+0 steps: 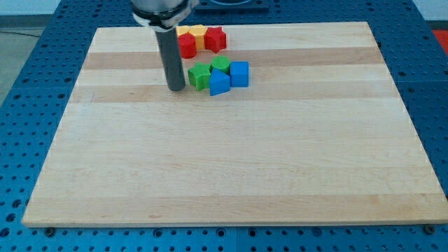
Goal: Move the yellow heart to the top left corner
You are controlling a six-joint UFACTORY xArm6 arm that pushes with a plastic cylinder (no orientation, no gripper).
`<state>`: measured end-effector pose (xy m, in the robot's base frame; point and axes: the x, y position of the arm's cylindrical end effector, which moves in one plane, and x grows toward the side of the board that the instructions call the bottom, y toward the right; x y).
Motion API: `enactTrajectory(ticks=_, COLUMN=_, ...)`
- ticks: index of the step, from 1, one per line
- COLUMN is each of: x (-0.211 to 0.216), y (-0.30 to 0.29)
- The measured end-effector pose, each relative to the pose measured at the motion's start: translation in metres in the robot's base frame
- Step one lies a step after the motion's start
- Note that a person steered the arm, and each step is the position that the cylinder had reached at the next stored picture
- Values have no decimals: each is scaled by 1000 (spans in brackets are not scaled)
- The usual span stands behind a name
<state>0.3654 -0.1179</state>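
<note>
My tip (176, 89) rests on the board just left of a green block (199, 75), close to it; I cannot tell if they touch. Two yellow blocks lie near the view's top edge. One (183, 31) is partly hidden behind my rod and the other (199, 36) is to its right; I cannot tell which is the heart. A red block (187, 47) sits below them and a red star (215, 38) is on their right. The yellow blocks are above and slightly right of my tip.
A second green block (221, 64), a blue wedge-like block (219, 83) and a blue cube (239, 73) cluster right of my tip. The wooden board (224, 168) lies on a blue perforated table (28, 105). The board's top left corner (99, 31) is left of the rod.
</note>
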Motion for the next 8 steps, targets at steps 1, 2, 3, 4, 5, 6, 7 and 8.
enactTrajectory(ticks=1, x=-20, y=-8)
enactTrajectory(ticks=2, x=-51, y=9)
enactTrajectory(ticks=3, x=-77, y=48)
enactTrajectory(ticks=4, x=-84, y=77)
enactTrajectory(ticks=5, x=-93, y=97)
enactTrajectory(ticks=6, x=-106, y=113)
enactTrajectory(ticks=7, x=-113, y=151)
enactTrajectory(ticks=8, x=-138, y=169)
